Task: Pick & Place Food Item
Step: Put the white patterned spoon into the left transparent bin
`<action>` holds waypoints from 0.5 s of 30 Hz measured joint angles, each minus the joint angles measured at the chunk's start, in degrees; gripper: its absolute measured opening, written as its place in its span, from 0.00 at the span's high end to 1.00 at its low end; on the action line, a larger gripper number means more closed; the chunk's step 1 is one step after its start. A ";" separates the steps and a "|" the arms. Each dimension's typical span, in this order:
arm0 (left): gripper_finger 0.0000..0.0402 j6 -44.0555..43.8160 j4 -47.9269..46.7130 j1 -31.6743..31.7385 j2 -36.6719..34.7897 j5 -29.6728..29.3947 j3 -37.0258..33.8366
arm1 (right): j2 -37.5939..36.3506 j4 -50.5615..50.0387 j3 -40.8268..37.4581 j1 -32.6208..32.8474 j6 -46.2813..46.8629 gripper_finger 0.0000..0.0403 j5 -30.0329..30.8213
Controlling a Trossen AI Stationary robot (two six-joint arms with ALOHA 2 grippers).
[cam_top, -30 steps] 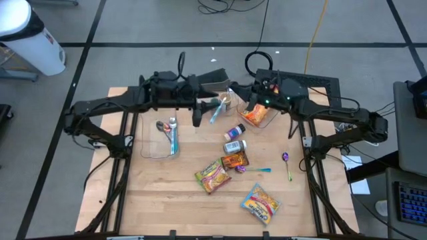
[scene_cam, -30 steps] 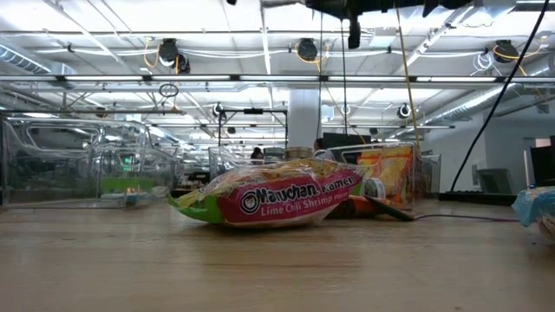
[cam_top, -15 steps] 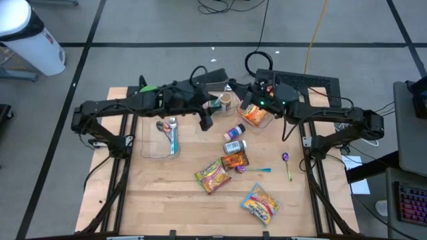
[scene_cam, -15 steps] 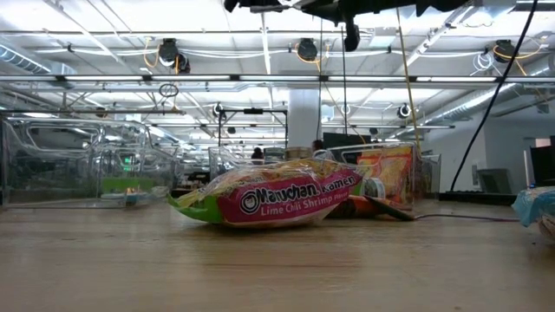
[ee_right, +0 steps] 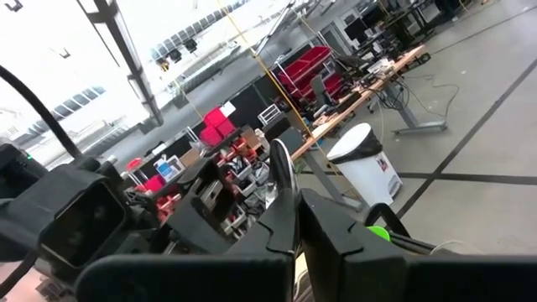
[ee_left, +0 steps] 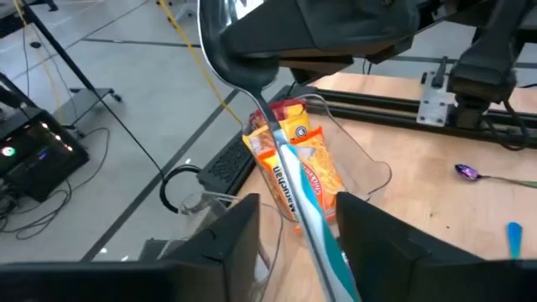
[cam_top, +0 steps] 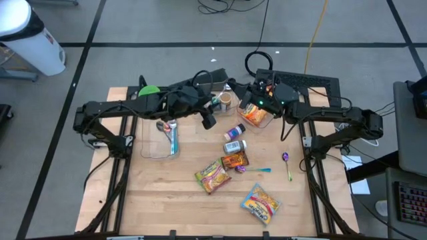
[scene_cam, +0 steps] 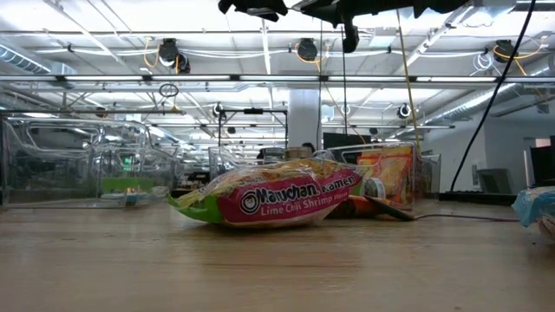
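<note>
Passing a spoon [ee_left: 289, 180] between the arms seems to be the step in hand, not lifting food. The right gripper [ee_right: 298, 210] has its fingers pressed together on the spoon near its bowl. The left gripper [ee_left: 302, 210] is spread open, with one finger on each side of the teal handle and gaps showing. Both meet in the air above the table's [cam_top: 167, 200] far middle. An orange food packet [ee_left: 323, 180] stands in the clear container [ee_left: 373, 172] just behind and under the spoon, so that item looks placed. A ramen packet [scene_cam: 277, 199] and a snack bag [cam_top: 260, 203] lie loose nearer the front. Next, I judge, the left fingers must close squarely on the handle before the right lets go. Room is tight there: the container's rim and the right arm are close by, while the front half of the table is more open.
</note>
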 joint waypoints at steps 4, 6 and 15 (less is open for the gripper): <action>0.78 -0.14 0.02 -0.01 0.00 0.09 0.00 | 0.00 0.01 0.00 -0.02 -0.18 1.00 0.20; 0.89 -0.92 -0.16 0.05 -0.02 -1.33 0.00 | -0.06 0.01 0.00 -0.02 -0.37 1.00 0.51; 0.93 -0.12 -0.80 0.16 -0.57 -1.07 0.49 | -0.09 2.16 -0.04 -0.14 -3.93 0.97 -1.88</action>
